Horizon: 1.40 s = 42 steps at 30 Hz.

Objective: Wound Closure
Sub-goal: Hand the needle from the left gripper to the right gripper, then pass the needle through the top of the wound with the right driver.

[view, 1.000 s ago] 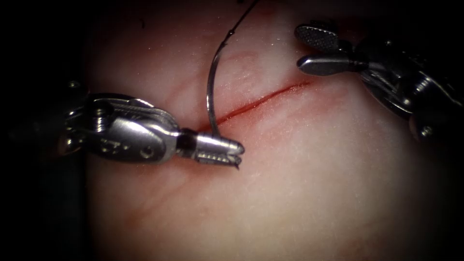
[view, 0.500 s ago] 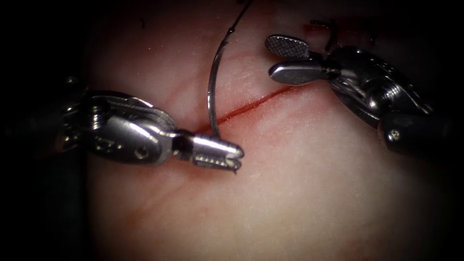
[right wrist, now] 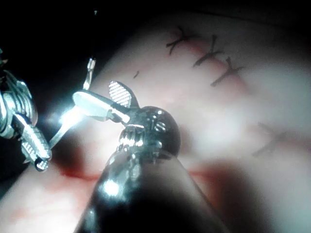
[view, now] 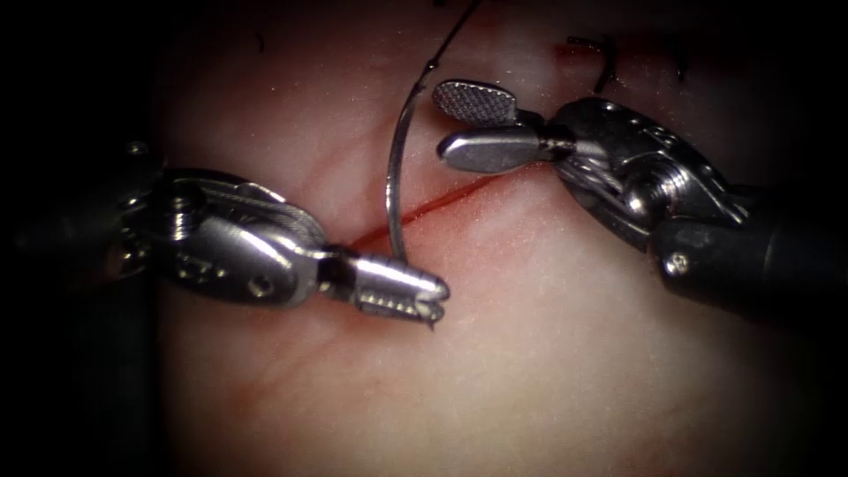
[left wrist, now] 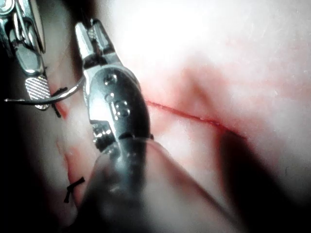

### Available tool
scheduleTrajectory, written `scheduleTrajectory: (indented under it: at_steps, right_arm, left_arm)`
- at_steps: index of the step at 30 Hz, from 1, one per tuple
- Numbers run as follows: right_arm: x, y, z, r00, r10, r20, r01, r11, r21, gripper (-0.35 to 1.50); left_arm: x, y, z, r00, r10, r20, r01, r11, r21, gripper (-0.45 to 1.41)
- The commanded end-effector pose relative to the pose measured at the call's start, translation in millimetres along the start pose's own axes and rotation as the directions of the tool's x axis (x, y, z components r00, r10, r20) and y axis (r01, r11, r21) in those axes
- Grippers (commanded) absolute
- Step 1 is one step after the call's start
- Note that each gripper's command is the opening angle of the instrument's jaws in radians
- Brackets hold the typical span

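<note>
1. My right wrist view catches three dark finished stitches (right wrist: 209,53) in a row, with a fourth stitch (right wrist: 272,141) off on its own.
2. Another dark stitch (view: 605,62) sits by the far edge of the tissue (view: 548,371), toward its right corner.
3. Tiny thread scrap (view: 259,41) near the far left corner.
4. Faint red fluid streak (view: 256,384) toward the near left edge.
5. My left wrist view shows a short cut end (left wrist: 73,187) sticking up.

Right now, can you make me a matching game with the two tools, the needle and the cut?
Things:
1. left tool
2. right tool
3. needle
4. cut

States:
A. thin red line in the tissue
B. jaws open, holding nothing
C. curved, standing up over the cut
D. jaws shut on the needle near its tip

Pairs: 1-D, 2-B, 3-C, 4-A
</note>
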Motion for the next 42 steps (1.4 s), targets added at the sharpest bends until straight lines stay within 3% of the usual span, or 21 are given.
scheduleTrajectory:
  at_steps: [1,9,23,24,26,27,28,34,36,38,39,42]
  right_arm:
    - [0.1,0.5,1.1,1.0,-0.004,0.011,0.004,1.0,0.01,0.72]
    - [-0.5,0.6,2.2,0.999,0.002,0.042,-0.004,0.999,0.033,0.71]
    - [-0.6,0.2,3.0,0.998,0.014,0.056,-0.017,0.998,0.056,0.47]
    - [-0.6,0.2,3.0,0.998,0.014,0.055,-0.017,0.998,0.056,0.41]
    - [-0.6,0.2,3.0,0.998,0.014,0.054,-0.017,0.998,0.053,0.05]
    - [-0.6,0.2,3.0,0.998,0.014,0.054,-0.016,0.998,0.053,-0.25]
    - [-0.7,0.2,3.0,0.998,0.013,0.054,-0.016,0.998,0.053,-0.35]
    - [-1.0,0.8,3.1,0.998,0.007,0.057,-0.01,0.999,0.05,-0.35]
    - [-1.1,1.0,3.0,0.998,0.006,0.057,-0.009,0.999,0.051,-0.35]
    - [-1.1,1.2,3.0,0.998,0.011,0.06,-0.014,0.999,0.048,-0.35]
    - [-1.0,1.4,3.0,0.998,-0.001,0.062,-0.002,0.999,0.047,-0.35]
    - [-0.8,2.3,3.7,0.993,-0.066,0.094,0.064,0.998,0.022,-0.35]
  left_arm:
    - [-0.5,-0.4,0.5,1.0,0.004,-0.005,-0.004,1.0,0.002,-0.35]
    - [-0.1,-0.2,1.0,1.0,0.003,-0.014,-0.003,1.0,-0.021,-0.35]
    - [0.1,0.0,1.4,1.0,0.002,-0.022,-0.003,0.999,-0.039,-0.35]
    - [0.2,0.0,1.4,1.0,0.002,-0.022,-0.003,0.999,-0.039,-0.35]
    - [0.2,0.0,1.5,1.0,0.002,-0.023,-0.003,0.999,-0.039,-0.35]
    - [0.2,0.0,1.5,1.0,0.002,-0.023,-0.003,0.999,-0.04,-0.35]
    - [0.2,0.0,1.5,1.0,0.002,-0.023,-0.003,0.999,-0.04,-0.35]
    - [0.6,-0.1,1.7,1.0,-0.025,-0.007,0.025,0.999,-0.03,-0.34]
    - [0.9,-0.7,1.7,0.989,-0.151,0.013,0.151,0.988,-0.02,0.33]
    - [1.3,-1.4,1.6,0.959,-0.28,0.031,0.28,0.96,-0.003,0.72]
    - [1.6,-1.7,1.5,0.936,-0.348,0.057,0.347,0.937,0.029,0.78]
    - [2.8,-1.3,0.2,0.916,-0.388,0.102,0.379,0.92,0.103,0.79]
